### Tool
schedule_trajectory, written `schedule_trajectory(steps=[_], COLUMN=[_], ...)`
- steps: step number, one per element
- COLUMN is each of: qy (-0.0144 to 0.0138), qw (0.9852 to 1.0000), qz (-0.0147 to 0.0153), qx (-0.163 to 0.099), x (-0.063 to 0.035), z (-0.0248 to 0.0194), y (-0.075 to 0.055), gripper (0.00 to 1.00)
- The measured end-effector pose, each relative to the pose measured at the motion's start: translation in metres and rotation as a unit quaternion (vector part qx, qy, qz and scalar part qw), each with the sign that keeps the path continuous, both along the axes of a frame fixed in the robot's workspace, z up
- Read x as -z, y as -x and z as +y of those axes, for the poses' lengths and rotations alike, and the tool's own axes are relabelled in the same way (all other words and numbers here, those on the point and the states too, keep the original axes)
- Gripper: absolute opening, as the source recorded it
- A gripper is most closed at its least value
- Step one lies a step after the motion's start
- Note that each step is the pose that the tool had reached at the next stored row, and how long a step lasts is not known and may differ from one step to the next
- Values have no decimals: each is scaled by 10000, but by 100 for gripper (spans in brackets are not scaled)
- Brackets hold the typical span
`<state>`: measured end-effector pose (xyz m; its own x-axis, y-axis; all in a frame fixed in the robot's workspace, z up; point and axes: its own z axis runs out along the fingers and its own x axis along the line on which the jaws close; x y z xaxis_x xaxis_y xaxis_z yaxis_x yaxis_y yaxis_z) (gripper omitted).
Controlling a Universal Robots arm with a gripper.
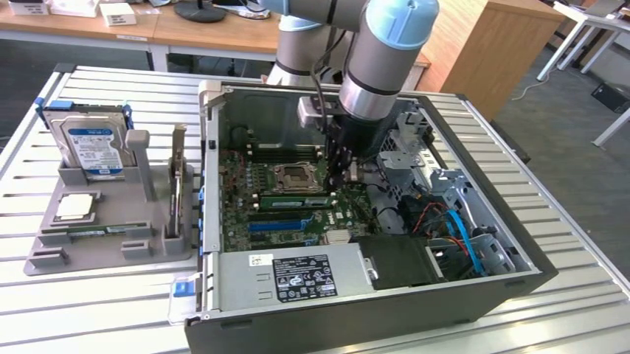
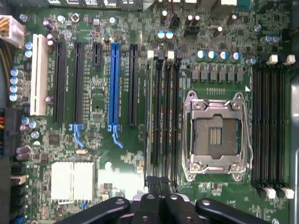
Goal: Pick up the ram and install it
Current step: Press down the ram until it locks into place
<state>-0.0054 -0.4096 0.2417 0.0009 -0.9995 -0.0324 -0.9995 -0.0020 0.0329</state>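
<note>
One ram [image 1: 295, 200] sits in the motherboard slot nearest the blue expansion slot [image 1: 277, 223]. In the wrist view this ram [image 2: 148, 112] appears edge-on as a thin green strip beside the black memory slots [image 2: 166, 116]. A second ram [image 1: 87, 231] lies in the grey holder tray [image 1: 44, 258] at the exterior view's left. My gripper [image 1: 341, 171] hangs inside the open computer case, just above the board beside the CPU socket [image 1: 295, 175]. Its dark fingertips [image 2: 153, 183] are shut together over one end of the memory slots, with nothing between them.
The tray also carries a blue-labelled hard drive [image 1: 94, 144], an upright expansion card [image 1: 177, 184] and a small square chip [image 1: 76, 207]. Inside the case [image 1: 212, 184] are the power supply [image 1: 295, 276], blue cables [image 1: 461, 232] and metal drive bays [image 1: 403, 147].
</note>
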Motion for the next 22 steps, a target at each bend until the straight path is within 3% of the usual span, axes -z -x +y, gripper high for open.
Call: schedule_trajectory(steps=[12,22], qy=[0,0], qw=[10000,10000], qz=[-25,-28], qx=[6,15], x=[0,0], z=[0,0], y=[293,573], gripper=[11,11])
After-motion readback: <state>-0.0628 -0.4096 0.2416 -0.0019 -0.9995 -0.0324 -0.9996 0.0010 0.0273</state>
